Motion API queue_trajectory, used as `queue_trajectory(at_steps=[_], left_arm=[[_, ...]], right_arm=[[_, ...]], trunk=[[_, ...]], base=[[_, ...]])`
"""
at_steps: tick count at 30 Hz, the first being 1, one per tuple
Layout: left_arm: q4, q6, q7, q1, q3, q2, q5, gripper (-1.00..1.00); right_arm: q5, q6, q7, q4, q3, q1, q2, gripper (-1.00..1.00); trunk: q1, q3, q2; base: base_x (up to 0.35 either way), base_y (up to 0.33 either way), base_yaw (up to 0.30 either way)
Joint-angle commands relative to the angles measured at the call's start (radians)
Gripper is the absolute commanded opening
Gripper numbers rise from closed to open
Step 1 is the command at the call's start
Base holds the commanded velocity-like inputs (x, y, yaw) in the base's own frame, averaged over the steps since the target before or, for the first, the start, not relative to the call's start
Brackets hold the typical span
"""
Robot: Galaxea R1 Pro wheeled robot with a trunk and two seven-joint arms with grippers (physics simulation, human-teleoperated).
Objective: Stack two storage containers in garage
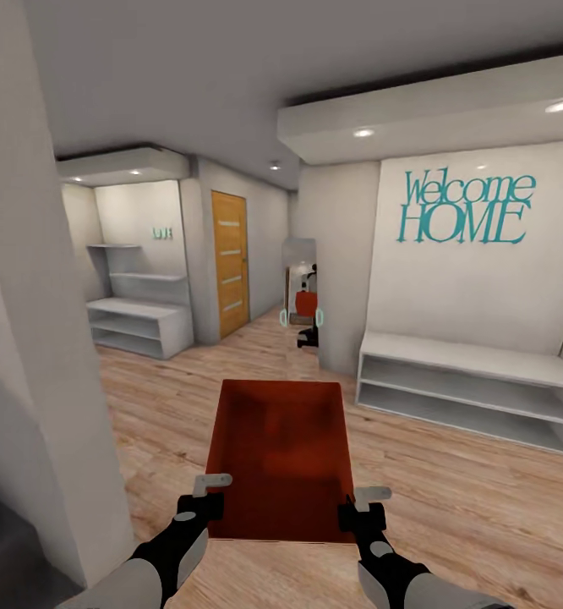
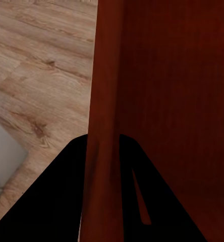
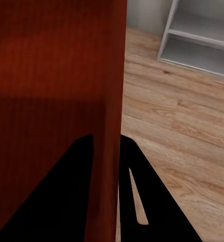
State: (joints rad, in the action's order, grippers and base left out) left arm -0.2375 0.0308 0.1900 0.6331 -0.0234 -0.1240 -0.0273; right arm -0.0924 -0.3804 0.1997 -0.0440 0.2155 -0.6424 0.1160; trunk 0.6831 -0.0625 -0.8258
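One orange-red storage container [image 1: 281, 448] hangs level in front of me over light wood planks, carried between both arms. My left gripper [image 1: 211, 496] is shut on its left wall near the closest corner. My right gripper [image 1: 362, 504] is shut on its right wall. In the left wrist view the thin red wall [image 2: 106, 91] runs between the black fingers of the left gripper [image 2: 103, 142]. The right wrist view shows the same hold, with the wall [image 3: 109, 75] pinched in the right gripper [image 3: 106, 139]. The bin looks empty. The garage and its floor are out of view.
A white wall corner [image 1: 36, 355] stands close on my left. A low white shelf bench [image 1: 472, 393] sits against the "Welcome HOME" wall at right. Ahead are white shelves [image 1: 138, 326], a wooden door [image 1: 229, 262] and a mirror [image 1: 301, 292] reflecting me. Wood floor [image 1: 188, 397] lies open ahead.
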Motion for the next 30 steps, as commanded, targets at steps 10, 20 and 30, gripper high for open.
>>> queue_trajectory(at_steps=[10,20,30], left_arm=[[0.004,0.003,0.062,0.0,-0.018,0.0,-0.002,-1.0],[0.004,0.003,0.062,0.0,-0.018,0.0,-0.002,-1.0],[0.004,0.003,0.062,0.0,-0.018,0.0,-0.002,-1.0]], right_arm=[[-0.014,-0.015,0.015,-0.002,-0.033,-0.002,0.001,-1.0],[-0.009,-0.015,0.015,-0.002,-0.033,-0.002,0.001,-1.0],[-0.01,-0.015,0.015,-0.002,-0.033,-0.002,-0.001,-1.0]], trunk=[[0.001,-0.002,-0.001],[0.001,-0.002,-0.001],[0.001,-0.002,-0.001]], base=[[0.322,0.0,0.0],[0.322,0.0,0.0],[0.322,0.0,0.0]])
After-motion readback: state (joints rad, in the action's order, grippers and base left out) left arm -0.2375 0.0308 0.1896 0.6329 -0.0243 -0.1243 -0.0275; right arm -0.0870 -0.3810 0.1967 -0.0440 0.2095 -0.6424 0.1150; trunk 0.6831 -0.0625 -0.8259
